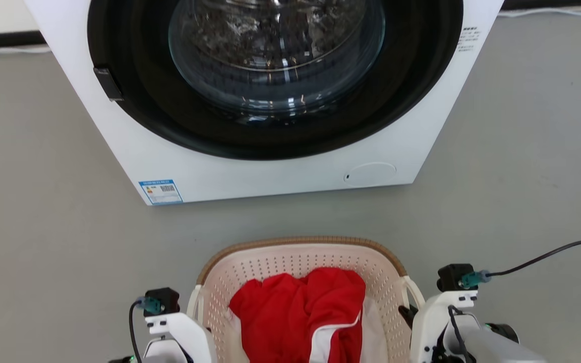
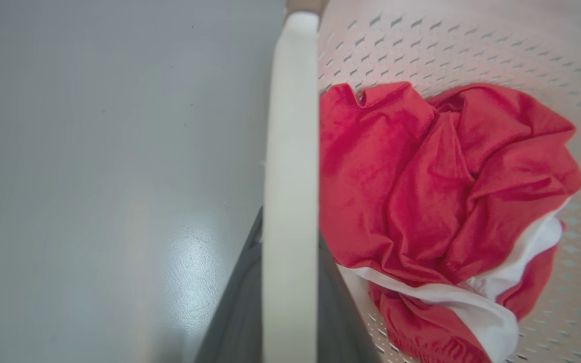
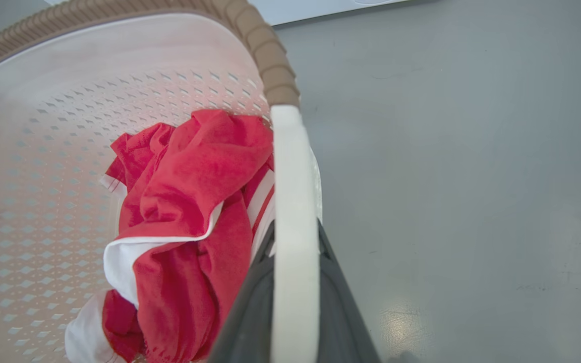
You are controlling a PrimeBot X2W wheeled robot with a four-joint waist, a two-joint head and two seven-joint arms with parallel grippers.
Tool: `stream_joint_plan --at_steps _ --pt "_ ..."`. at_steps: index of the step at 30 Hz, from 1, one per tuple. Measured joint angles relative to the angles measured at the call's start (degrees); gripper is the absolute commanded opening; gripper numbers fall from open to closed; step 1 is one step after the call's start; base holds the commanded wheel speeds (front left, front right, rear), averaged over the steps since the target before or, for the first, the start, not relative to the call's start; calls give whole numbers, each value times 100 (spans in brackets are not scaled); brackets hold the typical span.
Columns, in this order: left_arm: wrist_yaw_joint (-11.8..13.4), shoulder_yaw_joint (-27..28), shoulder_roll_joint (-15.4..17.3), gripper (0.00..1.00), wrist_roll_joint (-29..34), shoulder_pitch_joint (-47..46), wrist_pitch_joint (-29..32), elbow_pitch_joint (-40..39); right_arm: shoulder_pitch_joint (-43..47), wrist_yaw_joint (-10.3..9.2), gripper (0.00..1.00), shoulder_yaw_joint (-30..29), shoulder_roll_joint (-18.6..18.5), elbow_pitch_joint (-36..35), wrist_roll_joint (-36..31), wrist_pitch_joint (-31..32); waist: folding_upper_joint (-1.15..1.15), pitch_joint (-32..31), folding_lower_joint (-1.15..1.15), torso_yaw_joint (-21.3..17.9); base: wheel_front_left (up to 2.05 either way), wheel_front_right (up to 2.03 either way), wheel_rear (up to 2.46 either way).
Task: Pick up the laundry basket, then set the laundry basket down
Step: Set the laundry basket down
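Note:
The cream laundry basket (image 1: 300, 243), with its brown woven-look rim, sits low in the head view between my two arms. A crumpled red and white garment (image 1: 300, 307) lies inside it. My left gripper (image 2: 290, 227) is shut on the basket's white left handle (image 2: 290, 126), with one dark finger on each side of the bar. In the same way my right gripper (image 3: 295, 229) is shut on the white right handle (image 3: 293, 161). I cannot tell whether the basket's bottom touches the floor.
A white washing machine (image 1: 280, 174) with a dark round door stands close behind the basket. Grey floor (image 1: 522, 191) spreads to both sides. A black cable (image 1: 547, 254) trails from my right wrist.

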Motion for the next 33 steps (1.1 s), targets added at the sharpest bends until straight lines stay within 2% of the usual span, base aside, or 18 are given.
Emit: stream_joint_plan --at_steps 33 --pt "97 -212 -21 0 54 -1412 -913 -3 -1177 2 0 44 -291 -180 76 -932 0 2162 0 163 0 0 0"
